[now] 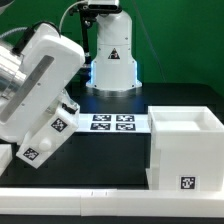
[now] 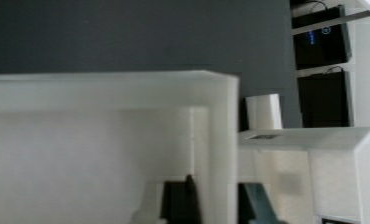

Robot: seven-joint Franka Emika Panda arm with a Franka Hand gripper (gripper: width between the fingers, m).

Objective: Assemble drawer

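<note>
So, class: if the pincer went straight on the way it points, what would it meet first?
Probably the tray: one of its walls stands clamped between the fingers of the pincer. What lies beyond is unclear.

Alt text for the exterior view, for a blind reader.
At the exterior view's left a white robot arm leans over a black table, a tagged white drawer part at its tip. The open-topped white casing stands at the view's right, the marker board between.
</note>
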